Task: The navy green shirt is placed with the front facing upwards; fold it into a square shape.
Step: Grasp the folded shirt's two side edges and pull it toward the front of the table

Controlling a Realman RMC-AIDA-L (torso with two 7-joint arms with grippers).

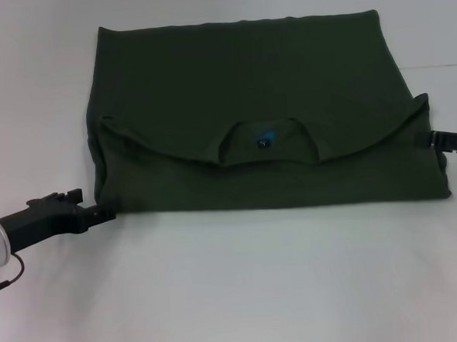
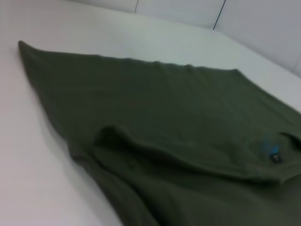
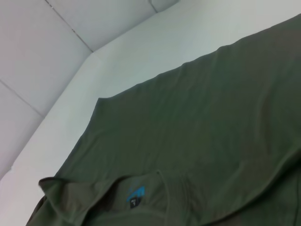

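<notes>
I have the navy green shirt (image 1: 247,100) spread across the upper middle of the head view on the white table (image 1: 236,294), already doubled over into a wide rectangle, with the round collar (image 1: 267,141) and its small blue label (image 1: 264,140) showing near the centre of the near layer. My left gripper (image 1: 105,213) sits at the lower left, right at the shirt's near left corner; whether its fingers are parted or pinched on cloth I cannot tell. My right gripper (image 1: 436,137) shows at the right edge of the frame, against the shirt's right corner, and I cannot tell its state either. From the left wrist view the fabric (image 2: 155,122) lies in soft, rumpled layers with a raised ridge along the fold. I judge it light, limp cotton that will sag and drag, not slippery, not fragile. I would take it at the two outer corners of the folded edge, pinching all layers together, so the stack does not slide apart.
</notes>
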